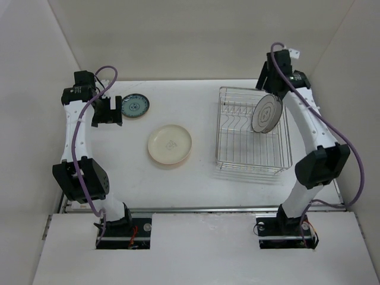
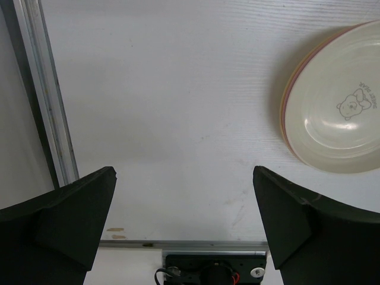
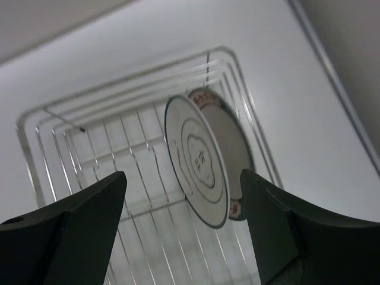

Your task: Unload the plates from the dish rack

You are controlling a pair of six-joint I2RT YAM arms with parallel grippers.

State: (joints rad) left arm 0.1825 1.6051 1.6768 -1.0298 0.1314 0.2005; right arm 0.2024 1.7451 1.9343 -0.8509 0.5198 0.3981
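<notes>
The silver wire dish rack (image 1: 237, 155) stands right of centre. Two plates stand upright in its far right part; they also show in the right wrist view (image 3: 199, 160). My right gripper (image 1: 274, 72) is open above the rack's far right corner, its fingers behind and above the plates, apart from them. A cream-yellow plate (image 1: 170, 144) lies on a pink plate on the table, also in the left wrist view (image 2: 335, 107). A small teal-blue plate (image 1: 135, 106) lies far left. My left gripper (image 1: 108, 113) is open and empty beside it.
White walls enclose the table on the left, back and right. A metal rail (image 2: 44, 95) runs along the table's edge in the left wrist view. The arm bases (image 1: 122, 228) sit at the near edge.
</notes>
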